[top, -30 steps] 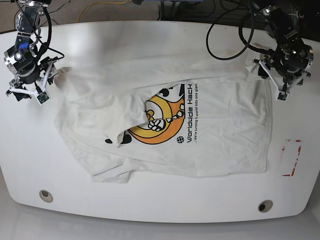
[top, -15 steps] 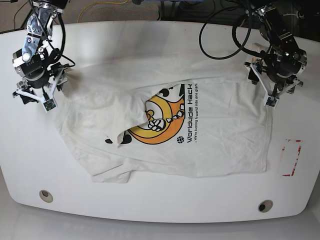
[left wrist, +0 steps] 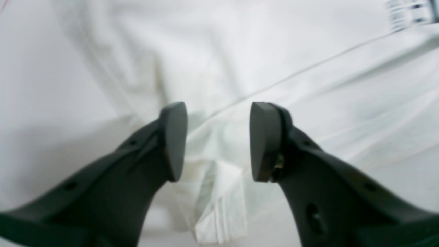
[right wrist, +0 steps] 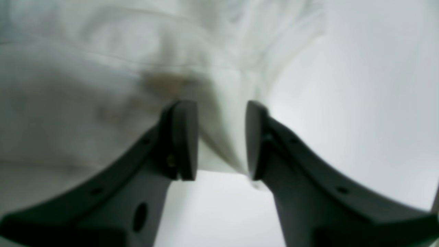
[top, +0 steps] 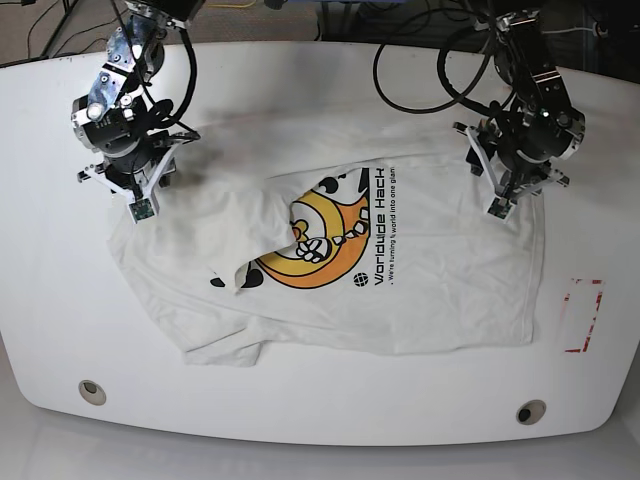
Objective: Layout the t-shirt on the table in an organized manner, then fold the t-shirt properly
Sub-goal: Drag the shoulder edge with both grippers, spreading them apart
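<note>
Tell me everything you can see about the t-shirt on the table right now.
The t-shirt is white, thin-looking cloth with an orange-yellow round graphic and black lettering. It lies mostly spread on the white table, wrinkled, with a flap folded over part of the graphic. The left gripper and the right gripper are raised above its far edge. In each wrist view the cloth lies well below parted, empty jaws; a firm grip is not evident.

my base view looks straight down over the table point(top: 320, 70); both wrist views peer close past their fingers at the t-shirt point(top: 420, 290).
</note>
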Tool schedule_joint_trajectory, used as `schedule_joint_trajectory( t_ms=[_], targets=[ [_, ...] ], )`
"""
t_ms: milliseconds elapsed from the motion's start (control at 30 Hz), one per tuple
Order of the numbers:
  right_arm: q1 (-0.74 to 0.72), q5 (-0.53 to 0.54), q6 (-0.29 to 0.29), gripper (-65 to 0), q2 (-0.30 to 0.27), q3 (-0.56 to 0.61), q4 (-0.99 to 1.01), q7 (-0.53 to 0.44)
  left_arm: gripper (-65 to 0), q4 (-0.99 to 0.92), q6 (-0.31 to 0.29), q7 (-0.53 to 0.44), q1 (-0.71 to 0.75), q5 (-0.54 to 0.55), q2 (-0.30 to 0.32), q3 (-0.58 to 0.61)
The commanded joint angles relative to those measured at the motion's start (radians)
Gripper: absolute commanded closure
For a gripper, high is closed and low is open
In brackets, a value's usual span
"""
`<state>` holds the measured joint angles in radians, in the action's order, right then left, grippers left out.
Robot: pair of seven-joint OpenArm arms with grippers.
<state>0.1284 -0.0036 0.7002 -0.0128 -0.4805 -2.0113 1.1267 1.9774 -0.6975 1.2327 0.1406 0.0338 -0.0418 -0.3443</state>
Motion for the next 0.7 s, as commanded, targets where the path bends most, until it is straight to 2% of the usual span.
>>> schedule_joint_trajectory(
  t_ms=[0,100,233,667],
  targets=[
    [-0.016,0.001,-0.002,-12.0,0.012,-0.004,0.002,-0.021,-21.3,0.012,-0.001,-0.012,0.011,-0.008,0.004,0.001],
    [-0.022,0.001,-0.002,-8.9,0.015,-0.004,0.036,-0.027,-18.1,0.007,-0.001,-0.012,0.015,-0.01,0.004,0.003],
    [-0.023,-0.006,-0.002,-8.7,0.009,-0.004,0.105,-0.087,-17.5,-0.028,-0.001,-0.012,0.015,-0.01,0.009,-0.003],
    [-0.023,0.0,-0.002,-8.7,-0.164,-0.013,0.361,-0.25,-17.6,-0.163,-0.001,-0.024,0.027,-0.008,0.139,-0.002]
  ],
)
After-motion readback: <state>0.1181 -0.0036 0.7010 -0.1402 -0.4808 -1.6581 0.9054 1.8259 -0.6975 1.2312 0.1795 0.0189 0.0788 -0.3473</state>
